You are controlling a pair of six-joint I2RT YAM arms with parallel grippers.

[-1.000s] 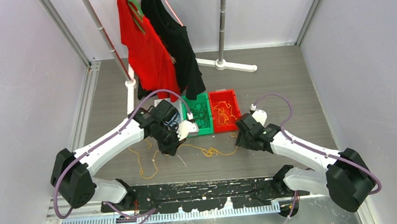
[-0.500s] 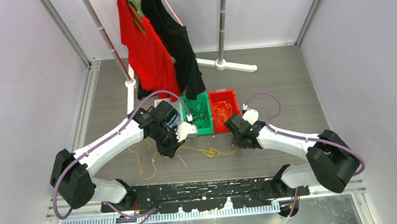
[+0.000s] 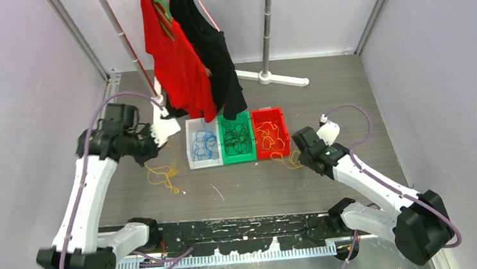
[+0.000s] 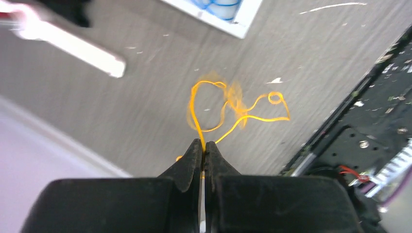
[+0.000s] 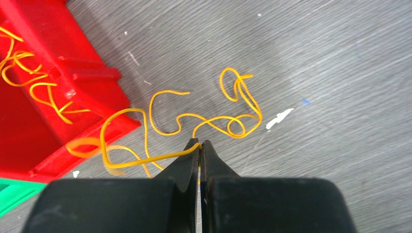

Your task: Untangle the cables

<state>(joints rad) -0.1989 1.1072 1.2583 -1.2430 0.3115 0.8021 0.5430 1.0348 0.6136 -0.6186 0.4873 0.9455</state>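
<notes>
On the scuffed grey table [image 3: 253, 194], the left gripper [image 4: 204, 145] pinches a loose orange cable [image 4: 228, 104]. The right gripper [image 5: 200, 144] pinches a second orange cable [image 5: 218, 119] beside the red tray [image 5: 87, 77]. Farther off, the white tray [image 3: 205, 165] holds blue cables [image 3: 204, 143], the green tray [image 3: 239, 159] black cables [image 3: 237, 138], and the red tray orange cables [image 3: 269, 132].

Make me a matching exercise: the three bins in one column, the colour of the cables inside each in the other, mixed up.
Bins:
1. white bin
2. green bin
3. red bin

Contents:
A. black cables
B. yellow cables
C. blue cables

Pairs: 1-C, 2-A, 3-B
</notes>
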